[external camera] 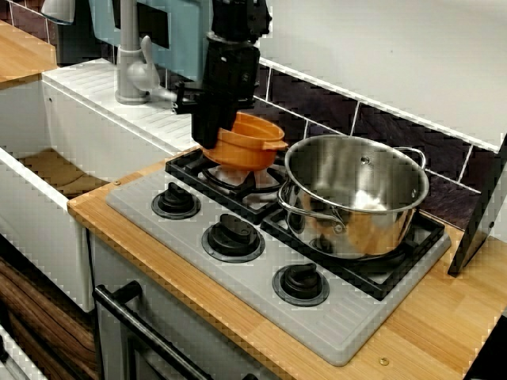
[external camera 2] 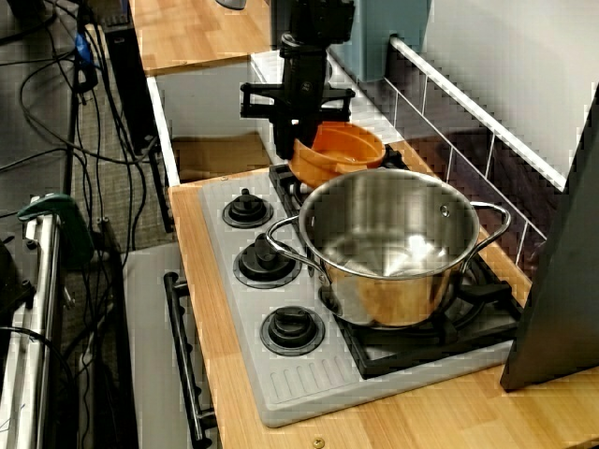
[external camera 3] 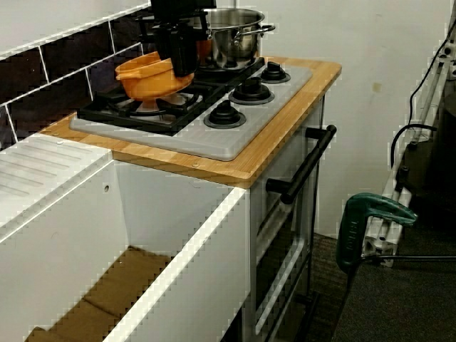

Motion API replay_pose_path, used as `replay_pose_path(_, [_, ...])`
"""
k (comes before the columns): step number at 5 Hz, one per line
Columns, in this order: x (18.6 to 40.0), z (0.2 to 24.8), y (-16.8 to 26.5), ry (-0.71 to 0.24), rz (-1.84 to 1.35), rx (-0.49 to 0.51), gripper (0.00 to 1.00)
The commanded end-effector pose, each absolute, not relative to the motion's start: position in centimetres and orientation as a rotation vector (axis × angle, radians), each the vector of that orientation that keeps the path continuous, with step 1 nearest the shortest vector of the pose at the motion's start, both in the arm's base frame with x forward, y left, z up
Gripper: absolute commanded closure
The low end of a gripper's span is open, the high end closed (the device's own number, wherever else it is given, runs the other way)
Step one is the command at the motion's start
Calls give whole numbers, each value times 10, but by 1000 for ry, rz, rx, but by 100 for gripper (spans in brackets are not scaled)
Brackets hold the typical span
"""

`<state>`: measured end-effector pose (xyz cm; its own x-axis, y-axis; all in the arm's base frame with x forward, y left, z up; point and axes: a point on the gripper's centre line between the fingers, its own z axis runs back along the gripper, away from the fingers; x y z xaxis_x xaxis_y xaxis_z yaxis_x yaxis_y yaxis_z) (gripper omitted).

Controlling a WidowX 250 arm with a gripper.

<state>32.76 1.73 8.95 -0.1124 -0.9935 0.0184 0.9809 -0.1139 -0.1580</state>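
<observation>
Nearest you, along the front edge of the hob [external camera: 341, 324], sit three black knobs [external camera: 232, 236], with nothing on or against them. Just behind them, over the hob's back-left grate, the tool [external camera: 215, 141] comes straight down and pinches the near rim of the orange bowl [external camera: 252, 146]. Its fingers are pressed together on that rim, though their tips are mostly hidden by the bowl itself. I'd judge the grasp made and the bowl carried. It hangs tilted, its open side turned up and toward the wall, low over the grate. From the sink end its base looks clear of the bars, but the gap is too slight to be sure. It has not been set down or let go anywhere. The bowl is plain orange plastic with a stepped rim and a small tab handle, and it looks empty. Farther along, on the hob's right grate, stands the steel pot [external camera: 372, 229], upright and just beside the bowl; whether they touch you cannot tell. The wooden bench [external camera: 444, 324] carries the hob, and dark tiles [external camera: 396, 131] run behind it.
</observation>
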Motion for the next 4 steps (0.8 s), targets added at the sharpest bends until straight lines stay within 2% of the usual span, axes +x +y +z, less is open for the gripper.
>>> replay_pose_path(1, [314, 157, 19, -9, -1719, -99, 100])
replay_pose_path(4, [300, 191, 0, -39, -1702, -29, 100])
